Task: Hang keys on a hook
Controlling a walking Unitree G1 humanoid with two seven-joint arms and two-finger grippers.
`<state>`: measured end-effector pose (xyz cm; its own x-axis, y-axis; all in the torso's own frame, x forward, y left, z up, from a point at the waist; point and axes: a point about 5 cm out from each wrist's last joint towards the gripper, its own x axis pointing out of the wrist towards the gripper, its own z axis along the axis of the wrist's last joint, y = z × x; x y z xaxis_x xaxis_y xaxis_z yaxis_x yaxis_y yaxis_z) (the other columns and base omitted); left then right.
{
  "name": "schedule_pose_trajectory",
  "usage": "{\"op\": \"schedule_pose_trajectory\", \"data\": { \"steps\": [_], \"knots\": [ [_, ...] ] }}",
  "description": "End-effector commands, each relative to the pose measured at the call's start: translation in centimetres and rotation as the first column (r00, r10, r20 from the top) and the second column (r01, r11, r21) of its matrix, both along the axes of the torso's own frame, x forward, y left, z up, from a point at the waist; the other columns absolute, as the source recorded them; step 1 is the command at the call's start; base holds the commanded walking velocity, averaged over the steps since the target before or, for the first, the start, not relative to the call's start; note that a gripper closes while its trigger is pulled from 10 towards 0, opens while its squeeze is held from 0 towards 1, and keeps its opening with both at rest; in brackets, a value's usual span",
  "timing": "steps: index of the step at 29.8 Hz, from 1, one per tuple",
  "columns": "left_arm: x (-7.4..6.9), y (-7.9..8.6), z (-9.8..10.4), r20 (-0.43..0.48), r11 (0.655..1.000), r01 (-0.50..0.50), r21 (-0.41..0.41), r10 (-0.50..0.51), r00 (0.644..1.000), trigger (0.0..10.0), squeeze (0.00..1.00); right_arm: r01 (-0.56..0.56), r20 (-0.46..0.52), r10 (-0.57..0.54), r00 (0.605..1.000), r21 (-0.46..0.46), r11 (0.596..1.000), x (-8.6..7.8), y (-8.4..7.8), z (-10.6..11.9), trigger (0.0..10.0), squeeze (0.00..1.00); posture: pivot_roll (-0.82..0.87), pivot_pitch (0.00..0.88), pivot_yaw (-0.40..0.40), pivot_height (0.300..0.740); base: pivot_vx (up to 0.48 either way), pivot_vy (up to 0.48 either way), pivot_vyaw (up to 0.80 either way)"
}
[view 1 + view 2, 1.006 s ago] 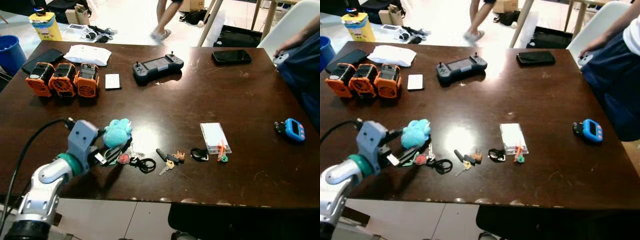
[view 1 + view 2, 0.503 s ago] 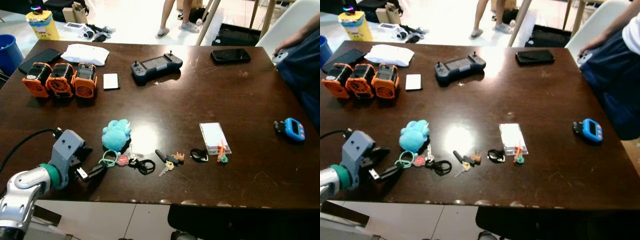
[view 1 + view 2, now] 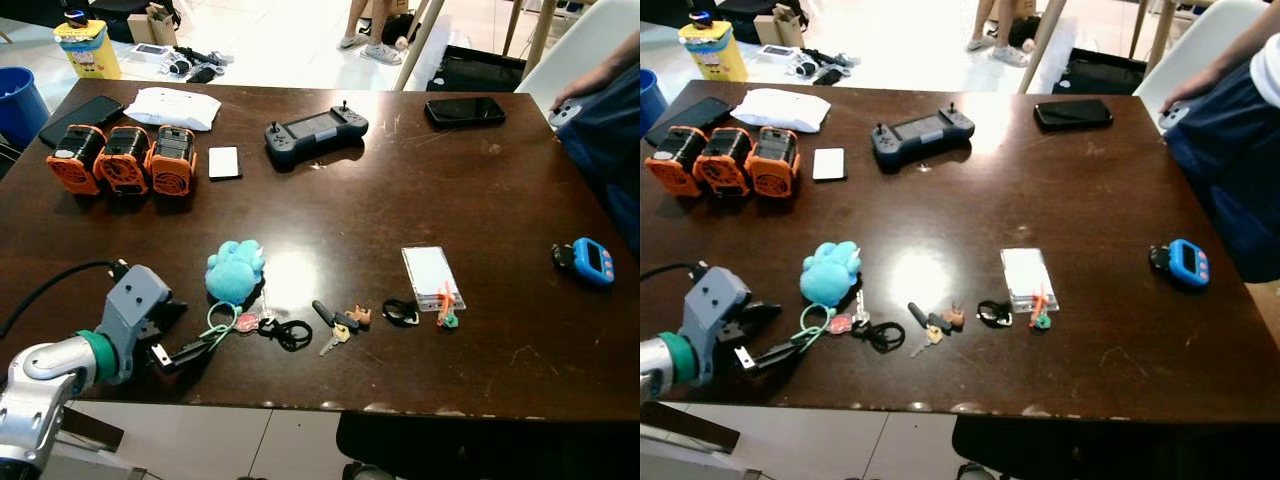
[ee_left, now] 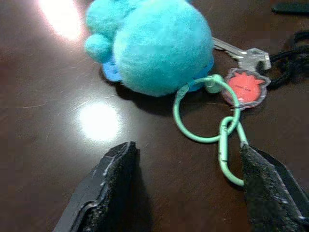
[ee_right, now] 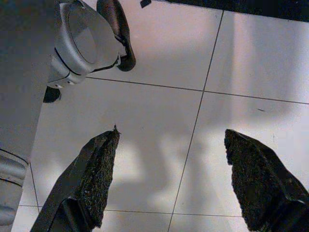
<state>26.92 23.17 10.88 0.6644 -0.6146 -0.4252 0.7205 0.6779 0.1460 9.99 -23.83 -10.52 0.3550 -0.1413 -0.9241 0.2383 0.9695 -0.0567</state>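
Keys [image 3: 262, 322]: lying on the dark table [image 3: 420, 190] just beside the teal plush [image 3: 235, 270], likely light and floppy.
Eye views: left gripper [image 3: 178, 352] is hovering near the plush, fingers parted, grasping nothing.
Left wrist: thin stiff green carabiner [image 4: 227, 152] looks the best hold.
Right wrist: right gripper [image 5: 169, 183] is hanging spread, empty, over floor tiles.

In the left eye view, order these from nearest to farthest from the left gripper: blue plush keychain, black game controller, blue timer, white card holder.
From the left gripper:
1. Blue plush keychain, just ahead of it.
2. White card holder, mid-table, toward the right.
3. Black game controller, at the far side.
4. Blue timer, at the right edge.
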Motion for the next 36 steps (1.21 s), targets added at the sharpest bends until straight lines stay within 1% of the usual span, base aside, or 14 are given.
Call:
{"op": "schedule_pose_trajectory", "data": {
  "steps": [1,2,3,5,6,9,11,19,26,30,31,33,35,36],
  "knots": [
    [-1.1,-0.6,-2.2,-0.110,0.999,0.024,0.022,-0.022,0.994,0.0,0.00,0.008,-0.031,-0.009,0.999,-0.005,1.000,-0.9,-0.2,-0.2,10.0,0.00,-0.05,0.117,0.067,0.740,0.000,0.000,0.00],
    [-1.5,-1.2,-2.8,-0.136,0.997,0.064,0.051,-0.056,0.989,0.0,0.00,0.009,-0.032,-0.009,0.999,-0.007,1.000,-1.0,-0.2,-0.2,10.0,0.00,-0.05,0.117,0.067,0.740,0.000,0.000,0.00],
    [-1.5,-1.2,-2.8,-0.136,0.997,0.064,0.051,-0.056,0.989,0.0,0.00,0.009,-0.032,-0.009,0.999,-0.007,1.000,-1.0,-0.2,-0.2,10.0,0.00,-0.05,0.117,0.067,0.740,0.000,0.000,0.00],
    [-1.8,-1.7,-3.4,-0.160,0.988,0.112,0.107,-0.094,0.983,0.0,0.00,0.009,-0.034,-0.010,0.999,-0.009,1.000,-1.1,-0.3,-0.2,10.0,0.00,-0.05,0.119,0.067,0.740,0.000,0.000,0.00],
    [-1.9,-1.8,-3.5,-0.165,0.983,0.126,0.136,-0.103,0.981,0.0,0.00,0.009,-0.035,-0.009,0.999,-0.010,1.000,-1.1,-0.3,-0.2,10.0,0.00,-0.05,0.120,0.067,0.740,0.000,0.000,0.00],
    [-1.9,-1.7,-3.6,-0.168,0.979,0.133,0.154,-0.107,0.980,0.0,0.00,0.008,-0.036,-0.009,0.999,-0.011,1.000,-1.1,-0.3,-0.2,10.0,0.00,-0.05,0.120,0.067,0.740,0.000,0.000,0.00],
    [-2.0,-1.6,-3.7,-0.175,0.968,0.148,0.200,-0.113,0.978,0.0,0.00,0.007,-0.037,-0.008,0.999,-0.013,1.000,-1.2,-0.3,-0.2,10.0,0.00,-0.05,0.121,0.065,0.740,0.000,0.000,0.00],
    [-2.0,-1.6,-3.7,-0.173,0.961,0.158,0.226,-0.120,0.978,0.0,0.00,0.005,-0.039,-0.006,0.999,-0.015,1.000,-1.3,-0.4,-0.2,10.0,0.00,-0.05,0.120,0.064,0.740,0.000,0.000,0.00],
    [-1.6,-1.9,-3.2,-0.137,0.958,0.160,0.237,-0.130,0.982,0.0,0.00,-0.004,-0.038,0.003,0.999,-0.018,1.000,-1.1,-0.3,-0.2,10.0,0.00,-0.05,0.116,0.065,0.740,0.000,0.000,0.00],
    [-0.6,-2.3,-2.2,-0.056,0.961,0.137,0.239,-0.128,0.990,0.0,0.00,-0.012,-0.034,0.011,0.999,-0.020,1.000,-0.7,-0.1,-0.2,10.0,0.00,-0.05,0.107,0.064,0.740,0.000,0.000,0.00],
    [-0.6,-2.3,-2.2,-0.056,0.961,0.137,0.239,-0.128,0.990,0.0,0.00,-0.012,-0.034,0.011,0.999,-0.020,1.000,-0.7,-0.1,-0.2,10.0,0.00,-0.05,0.107,0.064,0.740,0.000,0.000,0.00],
    [0.6,-2.7,-0.7,0.053,0.969,0.103,0.223,-0.117,0.992,0.0,0.00,-0.015,-0.032,0.014,0.999,-0.021,1.000,-0.5,-0.1,-0.1,10.0,0.00,-0.05,0.106,0.064,0.740,0.000,0.000,0.00],
    [1.8,-3.6,2.0,0.209,0.991,0.067,0.115,-0.090,0.974,0.0,0.00,-0.016,-0.030,0.015,0.999,-0.022,1.000,-0.4,-0.1,-0.1,10.0,0.00,-0.05,0.106,0.064,0.740,0.000,0.000,0.00],
    [1.8,-3.6,2.0,0.209,0.991,0.067,0.115,-0.090,0.974,0.0,0.00,-0.016,-0.030,0.015,0.999,-0.022,1.000,-0.4,-0.1,-0.1,10.0,0.00,-0.05,0.106,0.064,0.740,0.000,0.000,0.00]
  ]
}}
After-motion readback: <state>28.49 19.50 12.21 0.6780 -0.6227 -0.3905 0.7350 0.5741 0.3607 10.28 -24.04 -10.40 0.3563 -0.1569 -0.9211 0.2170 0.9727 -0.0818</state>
